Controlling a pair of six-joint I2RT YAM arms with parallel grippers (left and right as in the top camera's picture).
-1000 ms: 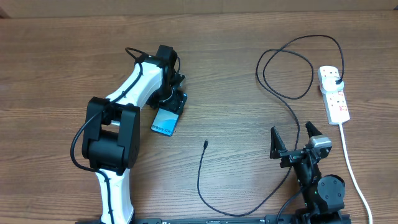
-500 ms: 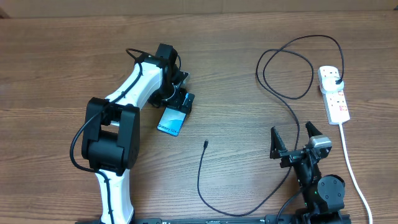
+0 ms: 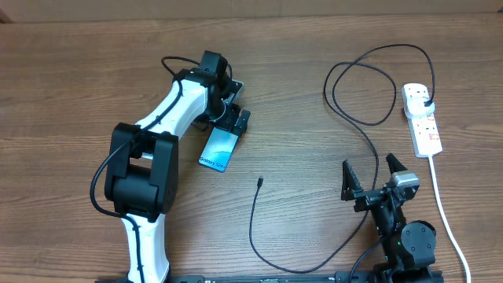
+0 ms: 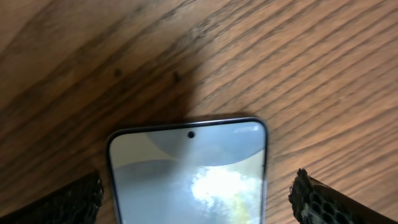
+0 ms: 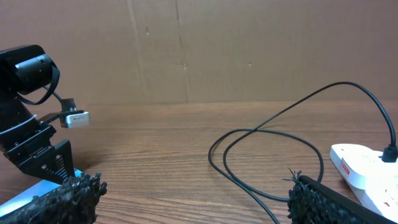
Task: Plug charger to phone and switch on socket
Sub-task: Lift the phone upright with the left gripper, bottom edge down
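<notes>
The phone (image 3: 219,149) lies flat on the table (image 3: 78,79), screen up. The left gripper (image 3: 234,122) hangs over its top end with jaws wide apart, one on either side, clamping nothing. That probably leaves the lower end clear for the connector. The charger (image 3: 251,224) has its tip near that lower end, unplugged. Well beyond it, the right gripper (image 3: 368,167) sits with jaws spread. Farthest from the phone is the socket (image 3: 423,118), with the plug already in.

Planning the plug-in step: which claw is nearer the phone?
Left. The left claw hangs open, straddling the phone's far end; the right claw sits open far across the table.
</notes>
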